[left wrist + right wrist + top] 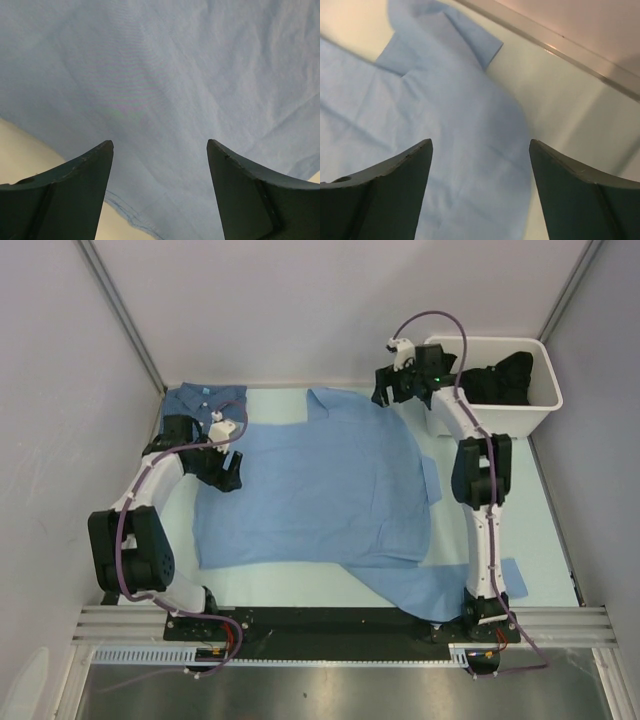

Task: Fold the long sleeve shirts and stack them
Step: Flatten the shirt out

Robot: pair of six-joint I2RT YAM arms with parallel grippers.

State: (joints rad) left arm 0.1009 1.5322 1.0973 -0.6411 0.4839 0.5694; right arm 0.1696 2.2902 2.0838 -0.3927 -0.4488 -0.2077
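Note:
A light sky-blue long sleeve shirt (pixel 320 480) lies spread flat across the middle of the table, one sleeve trailing toward the near edge. A darker denim-blue shirt (pixel 205 397) lies folded at the far left corner. My left gripper (pixel 228 478) hangs over the light shirt's left edge, open, with the cloth (pixel 160 75) and its hem below and nothing between the fingers (pixel 85 190). My right gripper (pixel 383 395) is over the shirt's far right shoulder, also open, above the fabric (pixel 445 125) near the collar (pixel 465 30).
A white bin (pixel 545 405) holding dark garments (pixel 500 380) stands at the back right, close behind the right arm. Walls enclose the table on three sides. A metal rail (pixel 340 625) carrying both arm bases runs along the near edge.

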